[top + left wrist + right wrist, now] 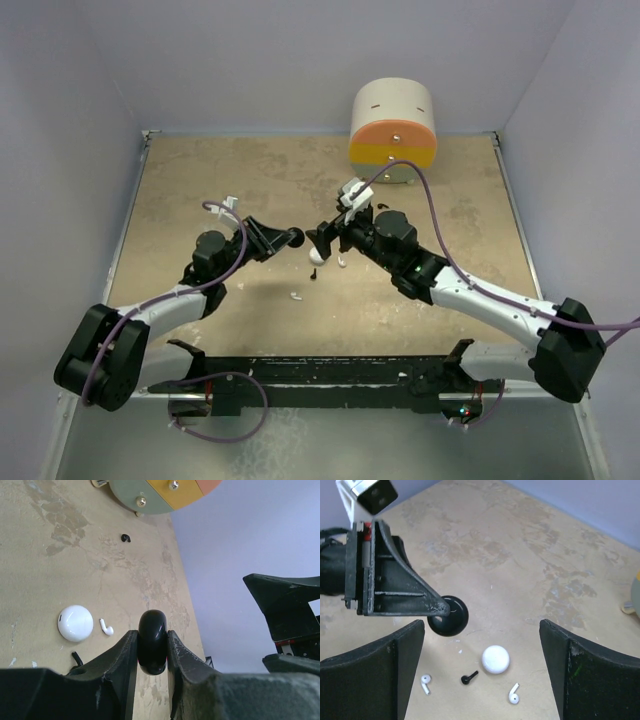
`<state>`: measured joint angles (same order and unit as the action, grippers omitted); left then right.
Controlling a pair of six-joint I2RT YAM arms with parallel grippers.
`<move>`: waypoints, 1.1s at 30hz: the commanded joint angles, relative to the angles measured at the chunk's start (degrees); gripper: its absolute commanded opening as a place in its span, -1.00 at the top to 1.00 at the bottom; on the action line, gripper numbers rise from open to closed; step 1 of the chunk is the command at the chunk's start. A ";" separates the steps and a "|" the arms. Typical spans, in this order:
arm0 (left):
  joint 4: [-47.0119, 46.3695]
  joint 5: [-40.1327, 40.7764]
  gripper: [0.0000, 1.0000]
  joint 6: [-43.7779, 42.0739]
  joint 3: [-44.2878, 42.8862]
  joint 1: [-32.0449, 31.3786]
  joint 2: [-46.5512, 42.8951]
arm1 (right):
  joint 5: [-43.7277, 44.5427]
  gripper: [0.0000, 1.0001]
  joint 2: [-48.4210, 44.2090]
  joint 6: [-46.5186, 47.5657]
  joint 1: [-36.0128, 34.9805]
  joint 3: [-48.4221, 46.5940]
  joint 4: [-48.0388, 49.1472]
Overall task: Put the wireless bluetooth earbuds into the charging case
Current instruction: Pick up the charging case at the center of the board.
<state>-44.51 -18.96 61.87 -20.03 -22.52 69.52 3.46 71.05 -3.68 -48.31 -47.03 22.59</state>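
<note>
Underneath, a mottled tan tabletop (220, 170), walled (250, 60) in lilac, bears scattered earbuds (514, 694).

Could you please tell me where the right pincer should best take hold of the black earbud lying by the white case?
Probably from straight above, the open right pincer closing across the thin stem of the black earbud, beside its bulb: it lies flat, apart from the white case.

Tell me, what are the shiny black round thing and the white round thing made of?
The black round case looks like hard glossy plastic: it shows bright reflections along its curved edge. The white round case seems plastic too, smooth with a softer sheen. Looks alone can't prove it.
</note>
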 commanded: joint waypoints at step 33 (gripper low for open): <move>2.58 -4.30 1.00 0.61 -7.99 -1.13 2.04 | -6.66 -0.74 8.58 2.17 0.24 -2.44 2.75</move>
<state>-40.62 -22.57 62.96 -25.54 -22.72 71.46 -1.34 79.35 -2.46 -48.23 -46.35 22.70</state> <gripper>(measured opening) 0.255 0.880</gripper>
